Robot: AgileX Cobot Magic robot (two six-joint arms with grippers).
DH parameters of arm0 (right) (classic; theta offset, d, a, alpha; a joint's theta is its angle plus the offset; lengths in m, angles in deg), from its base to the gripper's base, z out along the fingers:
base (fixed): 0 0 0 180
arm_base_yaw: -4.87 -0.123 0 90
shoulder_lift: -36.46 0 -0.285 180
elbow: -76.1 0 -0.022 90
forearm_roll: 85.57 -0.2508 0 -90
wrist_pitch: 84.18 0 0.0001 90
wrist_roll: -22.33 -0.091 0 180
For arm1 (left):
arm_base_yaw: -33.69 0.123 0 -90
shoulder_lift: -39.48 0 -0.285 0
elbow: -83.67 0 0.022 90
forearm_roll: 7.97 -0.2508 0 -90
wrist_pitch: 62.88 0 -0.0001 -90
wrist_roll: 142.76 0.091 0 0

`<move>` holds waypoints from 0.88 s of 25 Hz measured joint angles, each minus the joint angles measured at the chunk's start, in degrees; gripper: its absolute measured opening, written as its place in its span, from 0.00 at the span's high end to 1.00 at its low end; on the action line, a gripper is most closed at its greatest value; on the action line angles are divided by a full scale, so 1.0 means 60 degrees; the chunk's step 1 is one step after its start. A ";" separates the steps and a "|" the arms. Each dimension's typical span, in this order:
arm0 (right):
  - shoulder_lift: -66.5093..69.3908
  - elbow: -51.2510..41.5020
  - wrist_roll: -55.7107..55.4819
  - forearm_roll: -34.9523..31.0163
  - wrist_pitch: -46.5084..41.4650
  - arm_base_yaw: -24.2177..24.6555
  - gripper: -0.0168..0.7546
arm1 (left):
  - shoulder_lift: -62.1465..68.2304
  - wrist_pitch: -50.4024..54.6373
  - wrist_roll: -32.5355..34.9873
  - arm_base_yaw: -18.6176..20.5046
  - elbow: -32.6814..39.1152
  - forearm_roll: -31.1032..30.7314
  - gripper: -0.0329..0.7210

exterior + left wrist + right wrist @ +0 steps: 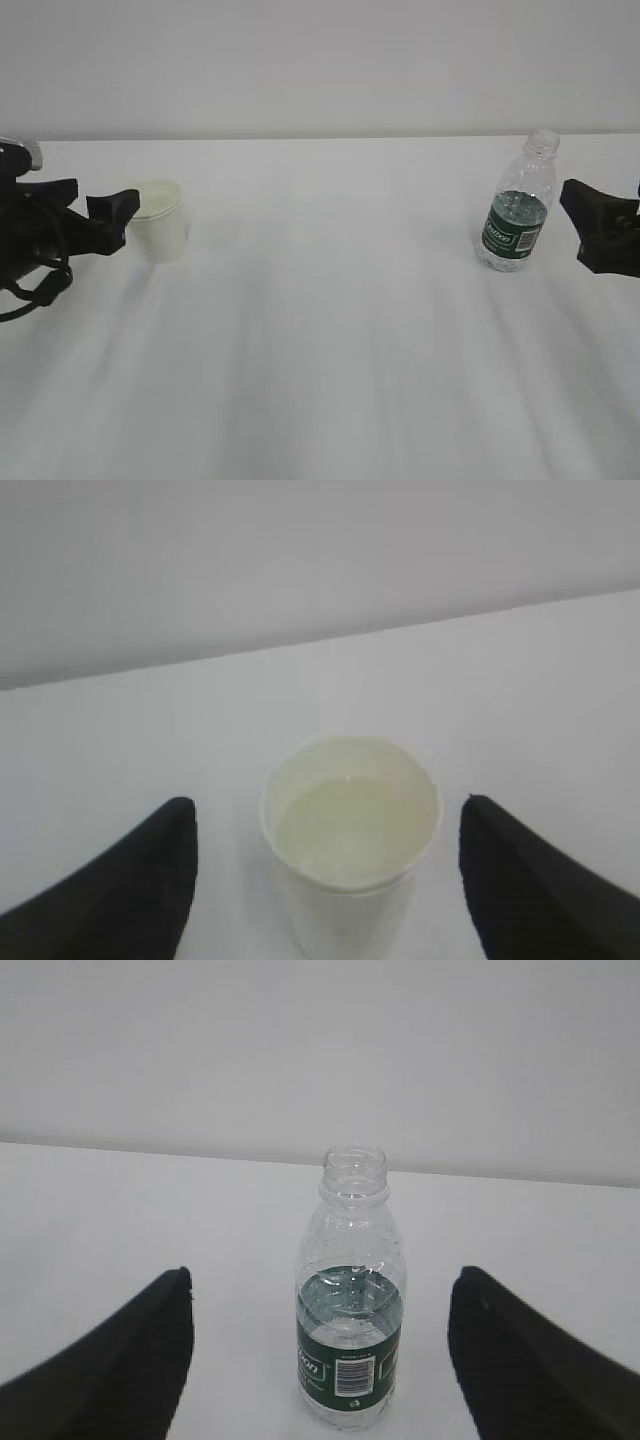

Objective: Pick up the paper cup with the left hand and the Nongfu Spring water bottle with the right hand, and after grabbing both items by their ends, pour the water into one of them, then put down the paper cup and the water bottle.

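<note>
Nearest the exterior camera lies bare white table (330, 380), with faint grey streaks running toward the lens. Both task objects sit farther back, well apart, at opposite ends of the table.

Paper cup (160, 220): upright at far left, long axis vertical, mouth up, base on the table, tapering downward. Left wrist view shows the cup (350, 830) centred between the two black fingers (120, 880), with clear gaps on both sides; no contact visible. Pale liquid sits inside, its surface below the rolled rim.

Left hand (115, 222): low over the table, reaching in from the left edge, fingers pointing toward the cup. Jaws spread wide, nothing gripped. In the exterior view one fingertip overlaps the cup's left side; whether it touches cannot be told from that angle.

Nongfu Spring water bottle (518, 205): upright at far right, long axis vertical, capless neck pointing up, dark green label facing the camera. In the right wrist view the bottle (350, 1310) stands centred between the fingers (530, 1360), apart from each. Water (350, 1305) fills roughly the lower half, its surface at the label's top edge.

Right hand (590, 225): enters from the right edge, just beside the bottle, not touching. Jaws spread wide, empty.
</note>
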State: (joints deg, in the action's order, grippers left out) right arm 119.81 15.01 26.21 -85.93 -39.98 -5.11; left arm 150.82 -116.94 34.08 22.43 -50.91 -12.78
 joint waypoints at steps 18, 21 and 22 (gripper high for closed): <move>-0.4220 0.0863 0.0582 -0.0067 -0.5599 0.0000 0.21 | -0.5521 0.5000 0.0363 0.0000 0.0094 0.0015 0.18; -0.4876 0.1175 0.0647 -0.0067 -0.6732 0.0000 0.21 | -0.6409 0.5808 0.0363 0.0000 0.0131 0.0015 0.18; -0.5076 0.1294 0.0662 -0.0067 -0.7078 0.0000 0.21 | -0.6671 0.6045 0.0363 0.0000 0.0131 0.0015 0.18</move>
State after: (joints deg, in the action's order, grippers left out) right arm 89.36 22.77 30.19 -86.34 -82.45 -5.11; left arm 110.80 -80.67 36.26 22.43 -50.12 -12.69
